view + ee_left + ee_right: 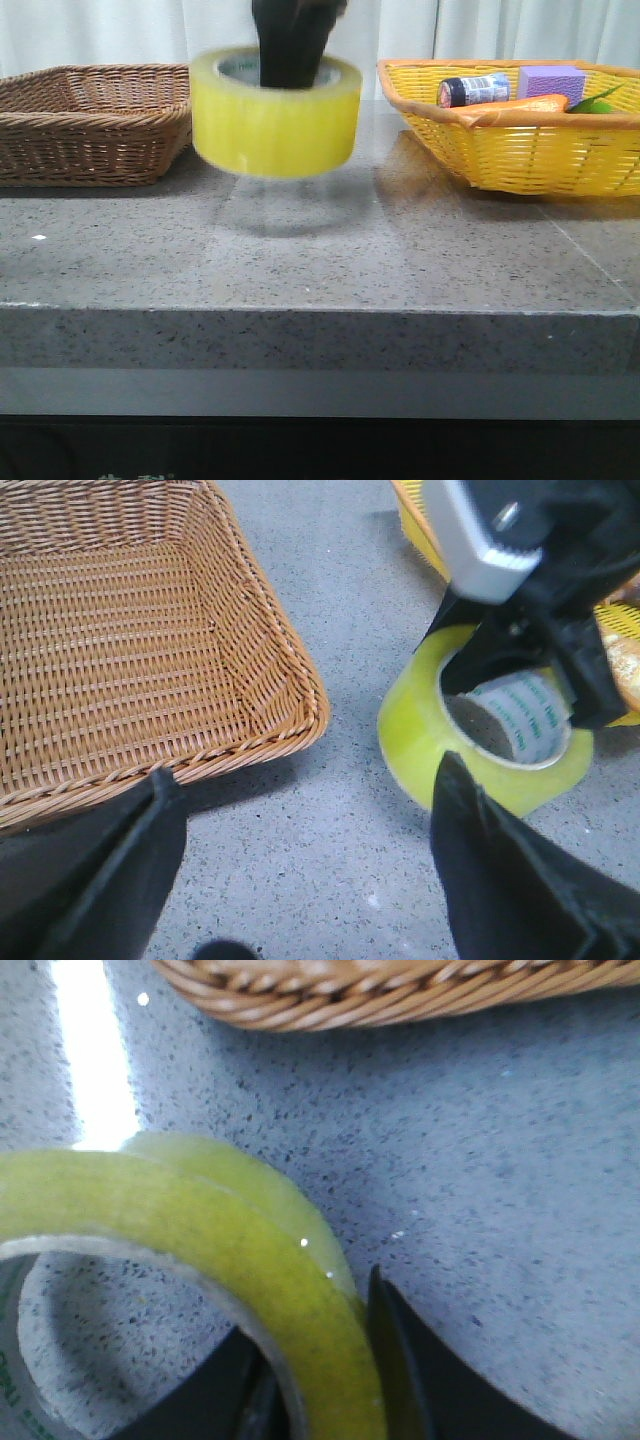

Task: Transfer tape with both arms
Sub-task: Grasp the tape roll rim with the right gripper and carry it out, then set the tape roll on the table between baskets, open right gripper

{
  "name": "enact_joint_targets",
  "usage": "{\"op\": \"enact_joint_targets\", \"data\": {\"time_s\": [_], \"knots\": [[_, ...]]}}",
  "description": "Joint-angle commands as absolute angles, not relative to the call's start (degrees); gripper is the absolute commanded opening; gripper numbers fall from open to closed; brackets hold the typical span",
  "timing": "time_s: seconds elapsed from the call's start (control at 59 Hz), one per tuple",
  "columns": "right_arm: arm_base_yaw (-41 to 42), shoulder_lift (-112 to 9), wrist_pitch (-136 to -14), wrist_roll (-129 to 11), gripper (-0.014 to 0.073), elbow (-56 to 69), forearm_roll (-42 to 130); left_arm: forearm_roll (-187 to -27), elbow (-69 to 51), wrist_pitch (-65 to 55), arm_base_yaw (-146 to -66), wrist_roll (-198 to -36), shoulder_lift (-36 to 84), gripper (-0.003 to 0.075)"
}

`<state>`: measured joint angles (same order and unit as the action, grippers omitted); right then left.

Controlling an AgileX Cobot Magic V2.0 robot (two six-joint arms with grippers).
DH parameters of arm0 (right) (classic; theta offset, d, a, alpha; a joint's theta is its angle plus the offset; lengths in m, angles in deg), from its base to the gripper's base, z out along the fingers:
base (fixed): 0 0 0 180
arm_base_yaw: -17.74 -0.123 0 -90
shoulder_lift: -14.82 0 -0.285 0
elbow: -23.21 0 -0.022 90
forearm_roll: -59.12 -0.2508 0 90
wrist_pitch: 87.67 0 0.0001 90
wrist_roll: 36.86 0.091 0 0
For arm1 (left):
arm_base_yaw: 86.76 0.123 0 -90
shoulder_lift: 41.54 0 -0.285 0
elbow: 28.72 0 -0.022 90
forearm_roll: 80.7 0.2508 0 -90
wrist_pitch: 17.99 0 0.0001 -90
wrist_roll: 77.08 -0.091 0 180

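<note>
One roll of tape [276, 113] hangs just above the table [320, 250], a soft shadow under it, midway between the two baskets. The right hand [330, 1380] grips it: in the right wrist view one dark finger sits inside the white core and the other against the yellow outer face, so the roll's wall is pinched between them. From the front, the dark body of that hand drops into the ring from 12 o'clock. In the left wrist view the tape [480, 725] is tilted, its green-printed core showing, with the right hand's black and silver housing over it.

At 9 o'clock of the tape sits a brown wicker basket [95, 125], just beside it without touching. At 3 o'clock stands a yellow basket [530, 150] holding a small dark bottle [472, 90], a purple block [552, 81] and an orange carrot-like item [515, 108].

The left hand [300, 860] hovers over bare table, fingers spread wide apart, gripping nothing, the tape lying beyond its right-side finger.
</note>
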<state>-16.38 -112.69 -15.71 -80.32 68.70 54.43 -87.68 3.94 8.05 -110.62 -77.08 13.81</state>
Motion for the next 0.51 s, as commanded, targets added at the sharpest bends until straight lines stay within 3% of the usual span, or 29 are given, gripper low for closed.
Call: {"op": "enact_joint_targets", "data": {"time_s": [0.0, 0.39, 0.491], "knots": [[-16.40, -110.33, -11.39, -80.95, 0.0160, 70.11, 54.94, -88.27, 2.03, 3.88, -111.15, -77.08, 13.65, 0.0512], [-16.40, -112.53, -11.39, -80.90, 0.0170, 66.62, 59.12, -88.27, 2.03, 3.88, -111.15, -77.08, 13.65, 0.0512], [-16.40, -112.53, -11.39, -80.90, 0.0258, 66.35, 57.76, -88.27, 2.03, 3.88, -111.15, -77.08, 13.65, 0.0512]]}}
